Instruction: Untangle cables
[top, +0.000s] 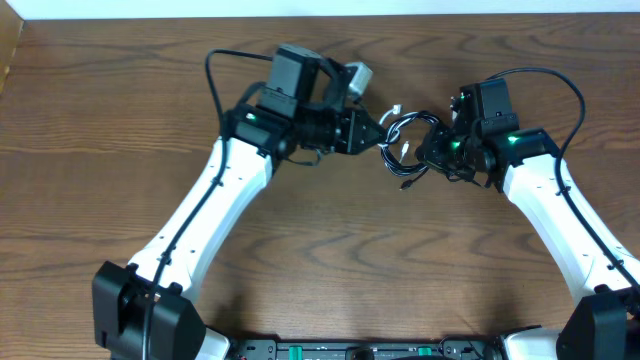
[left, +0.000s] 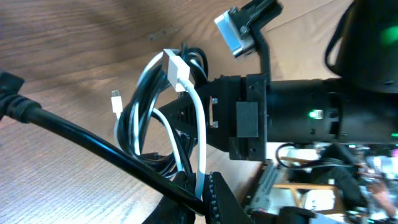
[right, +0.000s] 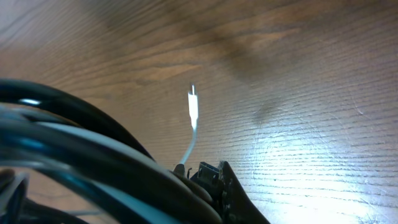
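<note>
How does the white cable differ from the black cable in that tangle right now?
The white cable shows two plug ends in the left wrist view, one broad, one small; the black cable shows no clear plug there. The white cable runs in open arcs; the black cable coils in several tighter loops. Both are thin and share one tangle between the left gripper and right gripper.

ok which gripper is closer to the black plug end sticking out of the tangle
Right, narrowly. In the overhead view the black plug end lies just below and left of the right gripper; the left gripper sits farther off, above and left of it.
</note>
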